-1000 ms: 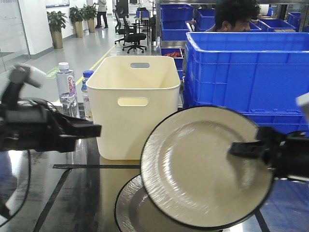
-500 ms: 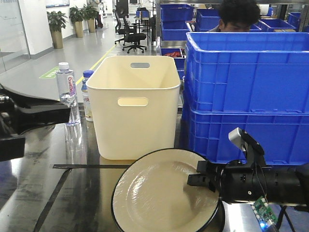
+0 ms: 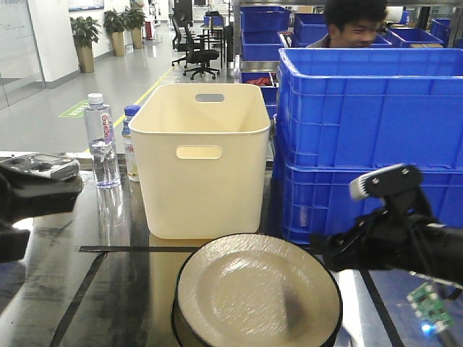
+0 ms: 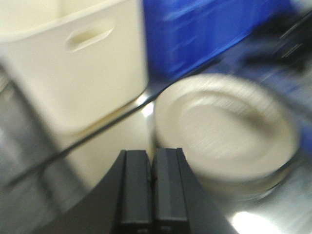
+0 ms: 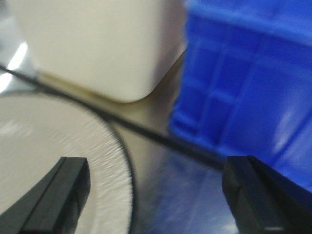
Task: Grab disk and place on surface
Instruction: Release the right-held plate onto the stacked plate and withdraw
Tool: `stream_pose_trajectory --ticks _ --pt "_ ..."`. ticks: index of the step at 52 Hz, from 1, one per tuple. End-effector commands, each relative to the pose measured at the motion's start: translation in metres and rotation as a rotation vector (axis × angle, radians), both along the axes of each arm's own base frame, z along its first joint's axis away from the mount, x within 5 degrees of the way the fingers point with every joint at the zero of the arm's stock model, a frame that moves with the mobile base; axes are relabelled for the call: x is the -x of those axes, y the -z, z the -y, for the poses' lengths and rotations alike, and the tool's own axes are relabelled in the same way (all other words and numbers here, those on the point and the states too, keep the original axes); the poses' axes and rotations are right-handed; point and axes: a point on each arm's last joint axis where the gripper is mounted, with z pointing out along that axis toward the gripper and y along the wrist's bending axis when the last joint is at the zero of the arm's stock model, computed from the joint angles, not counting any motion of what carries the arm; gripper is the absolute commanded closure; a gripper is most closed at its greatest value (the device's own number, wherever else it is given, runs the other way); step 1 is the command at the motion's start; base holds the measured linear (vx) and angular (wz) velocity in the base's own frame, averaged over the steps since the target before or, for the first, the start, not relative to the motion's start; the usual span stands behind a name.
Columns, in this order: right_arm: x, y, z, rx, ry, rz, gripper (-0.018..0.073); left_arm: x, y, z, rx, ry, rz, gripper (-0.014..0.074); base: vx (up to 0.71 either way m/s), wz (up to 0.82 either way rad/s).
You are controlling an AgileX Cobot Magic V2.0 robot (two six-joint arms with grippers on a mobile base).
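Observation:
The disk point(image 3: 257, 293) is a cream plate with a dark rim. It lies on another round, dark-rimmed piece on the dark, glossy surface point(image 3: 108, 289), in front of the cream bin, and nothing holds it. My right gripper point(image 3: 324, 249) hovers just right of the disk, open and empty. In the right wrist view, one of the right gripper's point(image 5: 161, 180) fingers is over the disk's point(image 5: 53, 141) edge and the other is over bare surface. My left gripper point(image 4: 152, 161) is shut with nothing in it, left of the disk point(image 4: 224, 126). In the front view it point(image 3: 72, 189) sits at the far left.
A cream bin point(image 3: 199, 159) stands behind the disk. Stacked blue crates point(image 3: 369, 123) stand to its right, and water bottles point(image 3: 100, 141) to its left. A black tape line point(image 3: 123, 249) crosses the surface. A person point(image 3: 354, 22) stands behind the crates.
The right gripper lowered the raised, tilted disk onto another round, dark-rimmed piece on the surface, let go, opened and drew back to the right. The left arm pulled back to the left.

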Motion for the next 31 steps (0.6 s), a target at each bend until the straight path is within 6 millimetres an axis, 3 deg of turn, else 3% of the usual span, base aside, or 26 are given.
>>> stream_pose_trajectory --ticks 1,5,15,21,31 --pt "0.016 -0.042 0.008 0.016 0.043 0.158 0.0024 -0.002 -0.002 -0.013 -0.015 -0.167 0.014 0.0599 0.00 0.00" --pt "0.030 -0.059 0.010 -0.005 0.039 0.207 0.0130 -0.006 0.014 -0.026 -0.089 -0.305 -0.044 0.0599 0.00 0.00" --pt "0.083 -0.102 0.012 -0.118 -0.005 0.297 0.0576 0.003 0.040 -0.044 -0.143 -0.489 -0.069 0.0599 0.00 0.00" --pt "0.126 -0.118 0.012 -0.101 -0.093 0.296 0.0571 0.028 0.042 -0.046 -0.106 -0.476 0.062 0.0599 0.00 0.00" --pt "0.183 -0.118 0.024 -0.026 -0.080 0.234 0.0568 0.109 0.055 -0.056 -0.038 -0.470 0.298 0.0599 0.00 0.00"
